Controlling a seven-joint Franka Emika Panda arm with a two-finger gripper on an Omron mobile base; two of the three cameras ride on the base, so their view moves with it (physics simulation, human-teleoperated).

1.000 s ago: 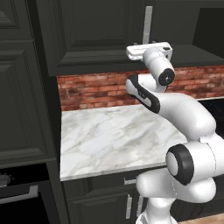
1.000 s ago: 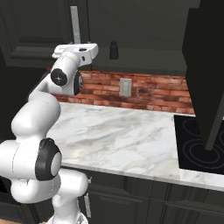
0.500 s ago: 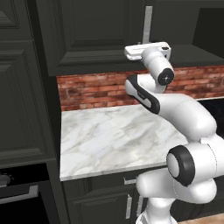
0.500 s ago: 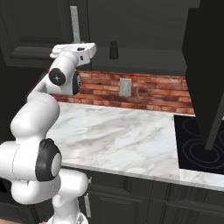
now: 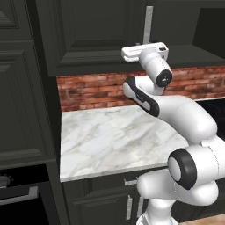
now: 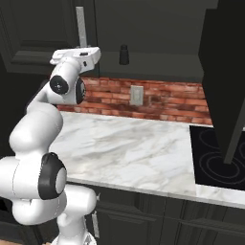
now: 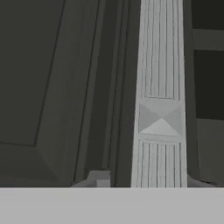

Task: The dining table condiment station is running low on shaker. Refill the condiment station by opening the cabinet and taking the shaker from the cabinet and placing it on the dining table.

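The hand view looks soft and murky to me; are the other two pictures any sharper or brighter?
Hand view: blurry and dim, the silver handle the one pale thing between dark panels. Left base view: crisp, evenly lit, the marble counter bright, the cabinet nearly black. Right base view: sharp too, the small shaker barely distinct in the shadowed recess.

I see the cabinet (image 5: 94, 37) door on the left shut, its silver bar handle (image 7: 160, 94) standing directly ahead of the gripper (image 7: 146, 183) and blocking a straight reach. To the right, the cabinet interior is open; the shaker (image 6: 124, 54) stands near the front edge of its shelf with free room on both sides. The right door (image 6: 225, 72) hangs open over the stovetop (image 6: 217, 160). The marble counter (image 6: 129, 148) below is bare.
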